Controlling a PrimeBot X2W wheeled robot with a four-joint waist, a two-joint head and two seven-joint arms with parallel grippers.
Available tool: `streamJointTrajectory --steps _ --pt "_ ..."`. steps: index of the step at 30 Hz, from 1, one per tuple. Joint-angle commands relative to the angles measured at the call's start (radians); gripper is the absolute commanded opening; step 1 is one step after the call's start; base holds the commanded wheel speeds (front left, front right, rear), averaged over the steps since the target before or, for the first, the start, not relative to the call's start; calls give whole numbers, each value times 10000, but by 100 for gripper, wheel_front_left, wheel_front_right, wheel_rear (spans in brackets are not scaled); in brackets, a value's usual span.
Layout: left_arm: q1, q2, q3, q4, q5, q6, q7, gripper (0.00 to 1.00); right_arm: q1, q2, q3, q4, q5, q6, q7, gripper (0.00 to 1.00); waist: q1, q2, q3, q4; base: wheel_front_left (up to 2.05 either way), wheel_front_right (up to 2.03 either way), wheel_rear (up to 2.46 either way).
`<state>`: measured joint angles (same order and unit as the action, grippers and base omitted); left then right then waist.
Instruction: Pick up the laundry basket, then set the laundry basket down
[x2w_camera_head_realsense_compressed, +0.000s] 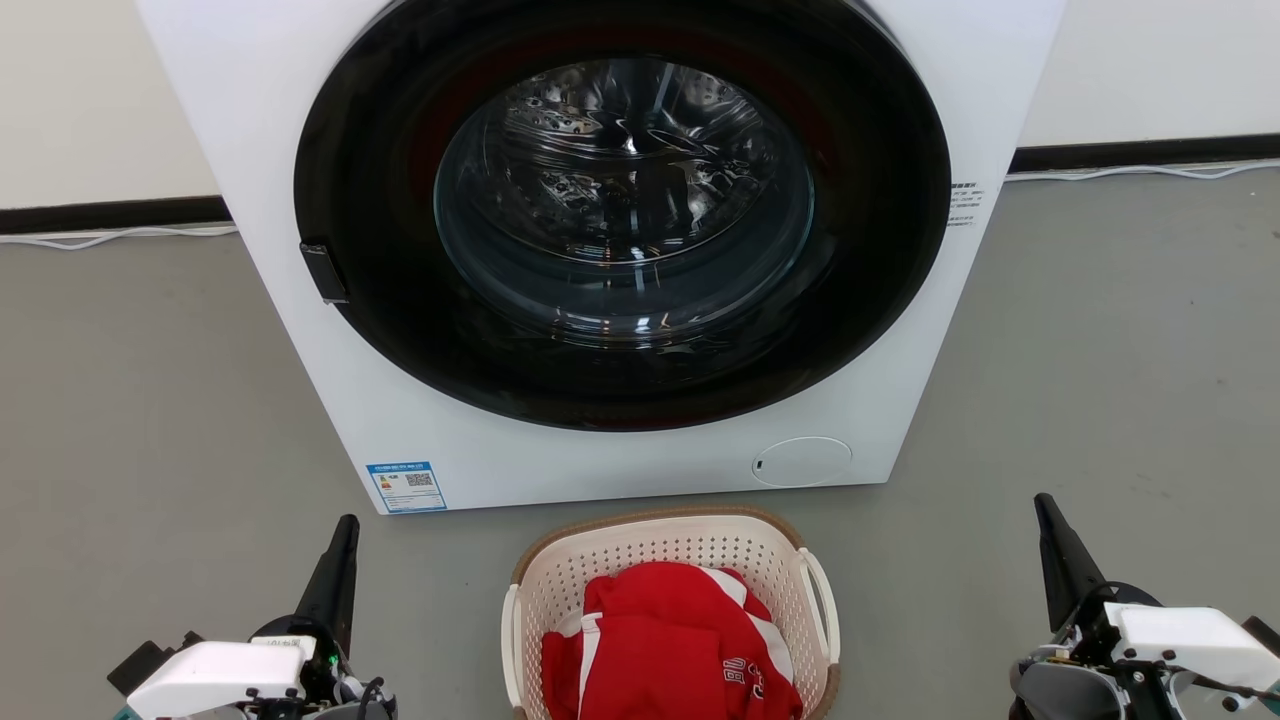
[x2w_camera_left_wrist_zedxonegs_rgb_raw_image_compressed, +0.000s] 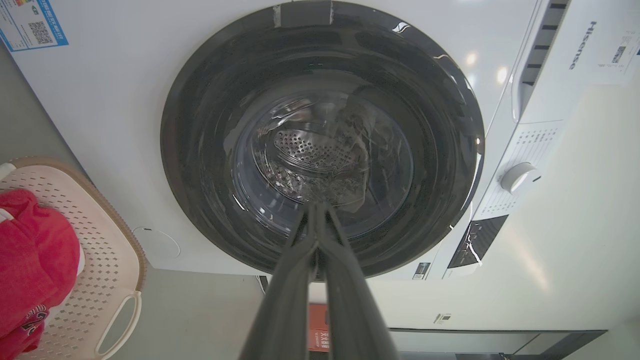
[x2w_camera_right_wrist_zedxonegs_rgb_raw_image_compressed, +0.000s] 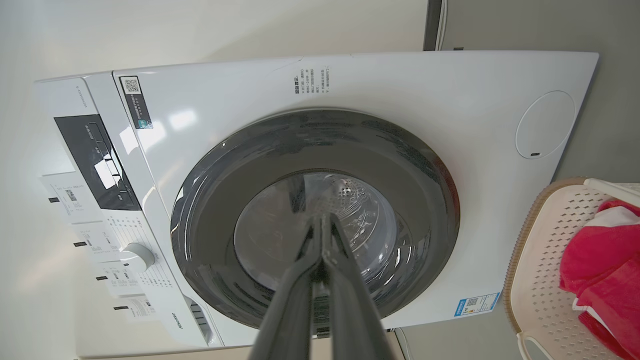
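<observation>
Noted basket (x2w_camera_head_realsense_compressed: 680, 548) on floor (x2w_camera_head_realsense_compressed: 150, 400) before washer (x2w_camera_head_realsense_compressed: 300, 150), red garment (x2w_camera_head_realsense_compressed: 660, 630) inside. Found left gripper (x2w_camera_head_realsense_compressed: 346, 528) pressed together, empty, off to basket's left; right gripper (x2w_camera_head_realsense_compressed: 1044, 506) likewise, off to its right.

The washer (x2w_camera_head_realsense_compressed: 280, 120) is white. Its door (x2w_camera_head_realsense_compressed: 380, 330) is a glossy black ring around clear glass, and the drum (x2w_camera_head_realsense_compressed: 620, 150) behind is silvery and dotted with holes. Its sticker (x2w_camera_head_realsense_compressed: 406, 486) is white, edged in blue. The basket (x2w_camera_head_realsense_compressed: 650, 548) is cream-white, pierced in neat rows, with a brown woven-look rim. The cloth (x2w_camera_head_realsense_compressed: 670, 640) is bright red with white stripes and what may be white lettering. The floor (x2w_camera_head_realsense_compressed: 120, 400) is grey, the wall (x2w_camera_head_realsense_compressed: 80, 90) cream, the skirting (x2w_camera_head_realsense_compressed: 110, 213) black.
</observation>
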<state>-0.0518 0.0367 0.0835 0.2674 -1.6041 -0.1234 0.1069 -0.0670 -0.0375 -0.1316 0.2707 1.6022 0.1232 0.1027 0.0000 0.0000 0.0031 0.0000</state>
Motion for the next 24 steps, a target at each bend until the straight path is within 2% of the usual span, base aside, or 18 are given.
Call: streamJointTrajectory --steps 1,3,4,9,13,17,24 --pt "-561 135 298 -226 -50 -73 59 0 -409 -127 183 -259 69 75 101 0 0 0 0 0 0 0 0" --pt "-561 135 298 -226 -50 -73 59 0 -409 -127 183 -259 69 75 101 0 0 0 0 0 0 0 0" --pt "2 -2 0 9 0 0 -1 100 2 2 1 6 0 0 -1 100 0 0 0 0 0 0 0" --pt "186 -65 -51 276 -4 4 -84 100 212 67 88 210 -11 -2 -66 100 1 0 10 0 0 0 0" --pt "209 -58 -135 220 -11 2 -204 100 236 61 205 121 -47 0 -185 100 22 0 -11 0 0 0 0" --pt "243 -52 -219 161 -10 -1 -324 100 264 48 327 49 -141 3 -306 100 3 0 5 -1 0 0 0" --pt "258 -40 -327 121 242 -5 -530 100 258 3 492 -92 -658 7 -512 100 0 0 23 -6 0 0 0"
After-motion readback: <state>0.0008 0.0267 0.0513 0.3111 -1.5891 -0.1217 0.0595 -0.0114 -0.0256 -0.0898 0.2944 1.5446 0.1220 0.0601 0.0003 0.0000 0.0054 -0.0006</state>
